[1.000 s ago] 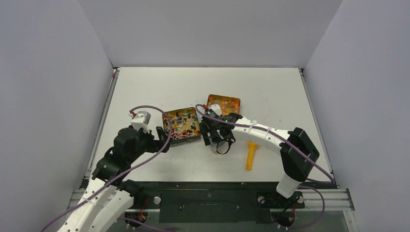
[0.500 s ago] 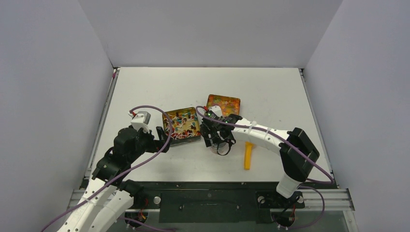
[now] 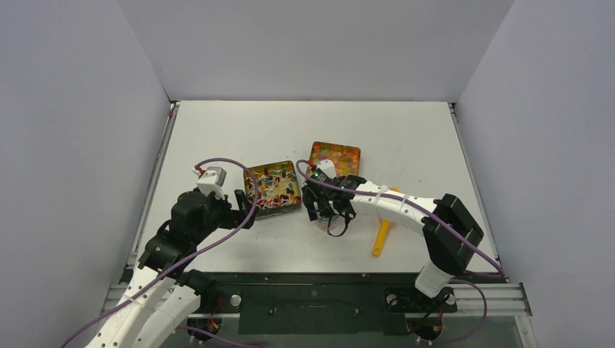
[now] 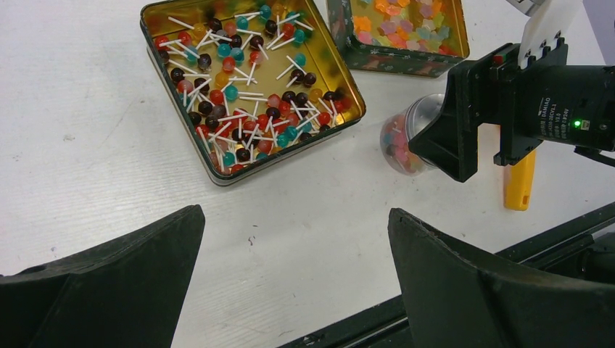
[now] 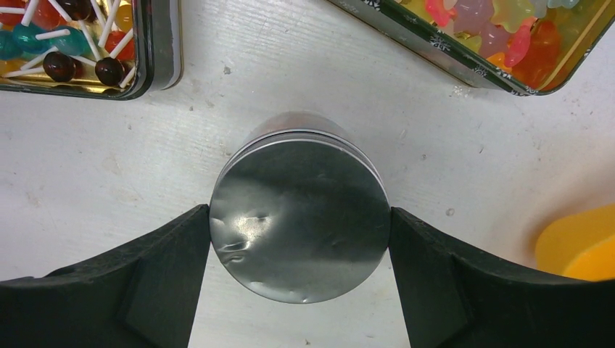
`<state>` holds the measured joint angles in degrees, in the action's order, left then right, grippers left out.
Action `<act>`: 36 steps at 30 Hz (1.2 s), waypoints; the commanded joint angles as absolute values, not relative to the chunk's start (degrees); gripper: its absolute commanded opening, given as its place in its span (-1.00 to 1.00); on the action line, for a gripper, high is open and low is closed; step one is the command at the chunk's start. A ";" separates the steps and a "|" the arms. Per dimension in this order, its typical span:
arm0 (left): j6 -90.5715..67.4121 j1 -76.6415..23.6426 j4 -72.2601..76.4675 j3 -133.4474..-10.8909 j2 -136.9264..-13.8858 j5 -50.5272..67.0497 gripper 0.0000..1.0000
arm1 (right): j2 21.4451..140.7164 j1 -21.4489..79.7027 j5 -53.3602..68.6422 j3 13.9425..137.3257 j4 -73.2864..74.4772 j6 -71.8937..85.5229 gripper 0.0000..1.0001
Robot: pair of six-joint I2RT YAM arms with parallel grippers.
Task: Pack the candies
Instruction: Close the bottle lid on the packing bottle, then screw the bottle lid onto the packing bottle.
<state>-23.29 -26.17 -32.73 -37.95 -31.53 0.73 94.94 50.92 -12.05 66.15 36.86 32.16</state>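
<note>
Nearest, the left gripper [image 4: 295, 214] hangs spread wide, holding nothing, over the table [image 4: 87, 145]. Beyond it, at mid-right of the left wrist view, the right gripper [image 5: 299, 212] pinches a clear jar [image 4: 402, 141]. Only that view shows candies [image 4: 395, 151] inside; the right wrist view shows just the silver lid [image 5: 301, 239]. A yellow scoop [image 4: 518, 185] lies beside the jar. Farther off, lollipops [image 4: 239, 94] fill the gold tin [image 4: 290, 150] and gummies [image 4: 406, 18] fill the farthest tin [image 4: 391, 61].
</note>
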 commanded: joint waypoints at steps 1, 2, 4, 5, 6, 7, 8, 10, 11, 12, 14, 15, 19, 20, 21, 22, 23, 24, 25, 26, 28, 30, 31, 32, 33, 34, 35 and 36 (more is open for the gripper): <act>-23.20 -26.37 -29.76 -38.41 -31.80 0.77 0.93 | 93.85 51.06 -13.33 62.58 34.07 34.95 0.39; -23.20 -26.37 -29.78 -38.41 -31.81 0.76 0.93 | 93.86 51.06 -13.26 62.05 33.51 35.63 0.39; -23.20 -26.37 -29.81 -38.41 -31.75 0.66 0.93 | 93.82 51.10 -13.25 60.74 32.29 36.45 0.39; -23.20 -26.37 -29.80 -38.41 -31.78 0.63 0.93 | 93.70 51.12 -13.55 59.86 31.45 36.93 0.39; -23.20 -26.37 -29.80 -38.41 -31.84 0.58 0.93 | 93.61 51.21 -13.68 59.33 31.11 37.23 0.39; -23.20 -26.37 -29.80 -38.41 -31.87 0.54 0.93 | 93.30 51.23 -13.97 58.38 30.34 37.78 0.39; -23.20 -26.37 -29.82 -38.41 -31.89 0.53 0.93 | 93.14 51.35 -14.21 57.93 29.62 38.10 0.39; -23.20 -26.37 -29.80 -38.41 -32.17 0.53 0.93 | 92.56 51.70 -14.91 56.54 28.55 39.17 0.39; -23.20 -26.37 -29.80 -38.45 -32.21 0.53 0.93 | 92.07 51.87 -15.14 55.34 28.21 39.94 0.39; -23.20 -26.37 -29.75 -38.44 -32.36 0.53 0.93 | 91.64 52.19 -15.65 54.70 27.60 40.27 0.39; -23.20 -26.37 -29.82 -38.47 -32.41 0.53 0.93 | 91.03 52.98 -16.79 53.80 27.04 41.31 0.39; -23.20 -26.37 -29.81 -38.48 -32.38 0.53 0.93 | 90.78 53.37 -17.14 53.53 26.92 41.97 0.39; -23.20 -26.37 -29.79 -38.44 -32.39 0.45 0.93 | 89.08 54.30 -18.78 52.17 26.10 43.74 0.39; -23.20 -26.37 -29.79 -38.48 -32.42 0.45 0.93 | 88.50 54.48 -19.68 51.80 26.06 44.02 0.39; -23.20 -26.37 -29.86 -38.49 -32.43 0.49 0.93 | 88.19 54.84 -20.12 51.61 26.04 44.51 0.39; -23.20 -26.37 -29.83 -38.49 -32.39 0.46 0.93 | 87.64 55.02 -20.98 51.09 25.87 44.94 0.39; -23.20 -26.37 -29.87 -38.50 -32.32 0.47 0.93 | 87.46 55.28 -21.30 50.81 25.72 45.19 0.39; -23.20 -26.37 -29.88 -38.50 -32.34 0.45 0.93 | 87.34 55.41 -21.61 50.25 25.39 45.64 0.38; -23.20 -26.37 -29.84 -38.50 -32.30 0.44 0.93 | 87.35 55.69 -21.61 50.00 25.22 45.85 0.38; -23.20 -26.37 -29.82 -38.50 -32.29 0.44 0.93 | 87.54 55.88 -21.62 49.41 24.78 46.27 0.38; -23.20 -26.37 -29.87 -38.50 -32.19 0.46 0.93 | 88.04 56.50 -21.49 48.61 23.96 46.86 0.38; -23.20 -26.37 -29.88 -38.47 -32.15 0.44 0.93 | 88.72 56.98 -20.96 48.23 23.34 47.19 0.38; -23.20 -26.37 -29.86 -38.49 -32.16 0.44 0.93 | 89.05 57.31 -20.64 48.29 23.19 47.28 0.38; -23.20 -26.37 -29.83 -38.49 -32.12 0.48 0.93 | 89.63 57.48 -20.43 48.36 23.15 47.31 0.38; -23.20 -26.37 -29.87 -38.50 -32.18 0.46 0.93 | 89.95 57.88 -20.03 48.61 23.17 47.30 0.38; -23.20 -26.37 -29.88 -38.50 -32.22 0.44 0.93 | 90.60 58.07 -19.86 48.78 23.23 47.24 0.38; -23.20 -26.37 -29.88 -38.50 -32.18 0.44 0.93 | 91.14 58.44 -19.55 49.18 23.39 47.22 0.38; -23.20 -26.37 -29.84 -38.50 -32.17 0.48 0.93 | 91.36 58.86 -19.45 49.37 23.51 47.09 0.38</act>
<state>-23.29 -26.17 -32.73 -37.95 -32.42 0.71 87.48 56.58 -26.02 51.11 18.72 43.64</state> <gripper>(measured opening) 0.965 0.786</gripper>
